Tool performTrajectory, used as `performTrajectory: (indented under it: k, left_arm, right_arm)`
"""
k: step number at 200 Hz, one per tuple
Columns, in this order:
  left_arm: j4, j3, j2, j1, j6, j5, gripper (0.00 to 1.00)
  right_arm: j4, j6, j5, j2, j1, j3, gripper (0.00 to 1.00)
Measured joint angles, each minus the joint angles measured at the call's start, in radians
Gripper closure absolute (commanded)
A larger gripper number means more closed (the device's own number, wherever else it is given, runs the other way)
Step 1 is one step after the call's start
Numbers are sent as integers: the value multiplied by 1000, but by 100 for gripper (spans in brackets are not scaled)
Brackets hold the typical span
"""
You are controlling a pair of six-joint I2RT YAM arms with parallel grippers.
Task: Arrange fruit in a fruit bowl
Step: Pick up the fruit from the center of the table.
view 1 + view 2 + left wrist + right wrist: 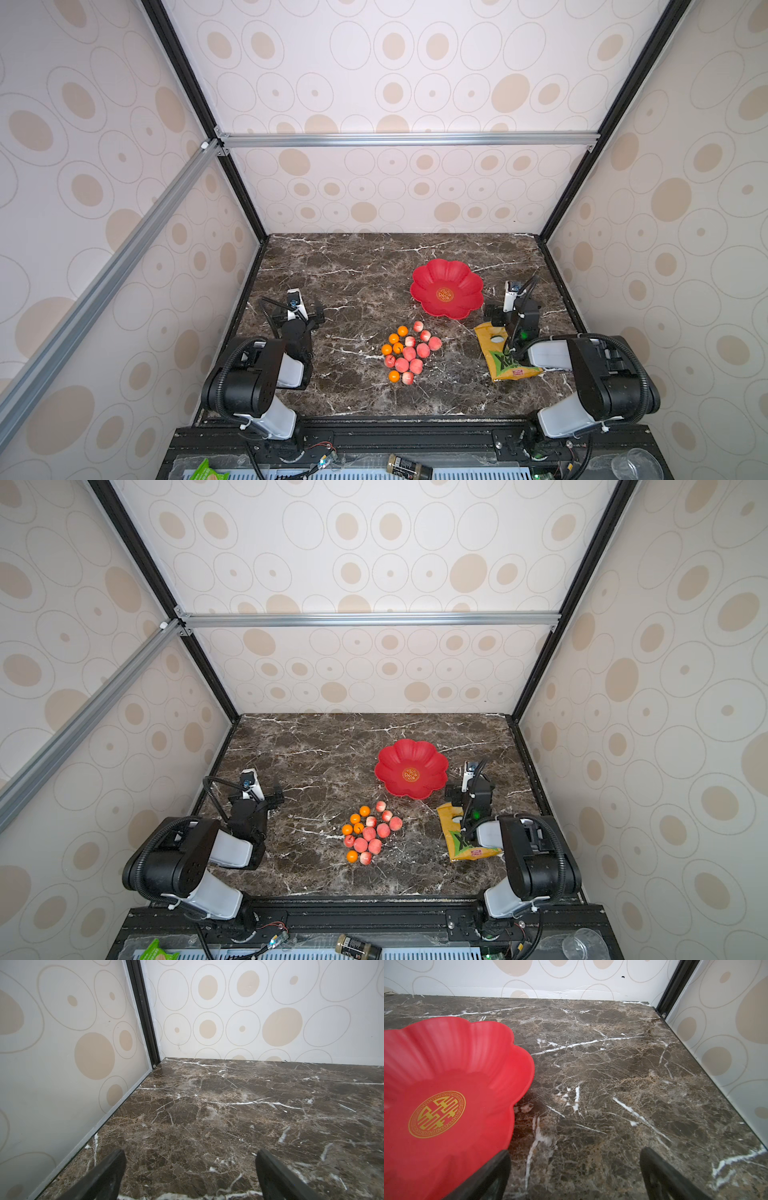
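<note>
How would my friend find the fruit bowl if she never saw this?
Look at the dark marble table. Beyond the pile of fruit, a little to the right, sits the fruit bowl. It is the only red, flower-shaped thing, empty, with a gold emblem in its middle.

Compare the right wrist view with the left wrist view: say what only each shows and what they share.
Only the right wrist view: the red fruit bowl, empty where visible, its gold emblem, and the right end effector close beside its rim. Only the left wrist view: the left end effector over bare marble table near a side wall. Both: the same table, circle-patterned walls, a black corner post, and an open end effector holding nothing. Neither shows the fruit.
</note>
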Motion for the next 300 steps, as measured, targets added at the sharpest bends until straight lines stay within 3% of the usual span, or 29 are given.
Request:
performTrajectory:
  k: [59,92,147,194,230,259,300]
  left_arm:
    - [18,-16,-11,-1,9,30,2]
    - [10,-68,-119,-21,12,-6,2]
    - [-293,19,-351,-37,-91,-135,2]
    - [-638,127,-479,-40,-327,-271,2]
    - [-904,227,-486,-40,-500,-275,2]
    - [-1031,271,-488,-53,-550,-195,2]
    - [-1171,286,-510,-197,-565,-143,2]
  right_arm:
    - [-5,0,0,-7,0,0,0]
    - [-77,9,24,-94,0,1,0]
    - [-328,155,162,-300,0,92,0]
    - [-567,336,172,-425,0,171,0]
    - [-755,453,98,-455,-1,242,2]
    - [-878,487,-16,-454,-1,287,12]
    - [-1005,525,-147,-398,23,341,13]
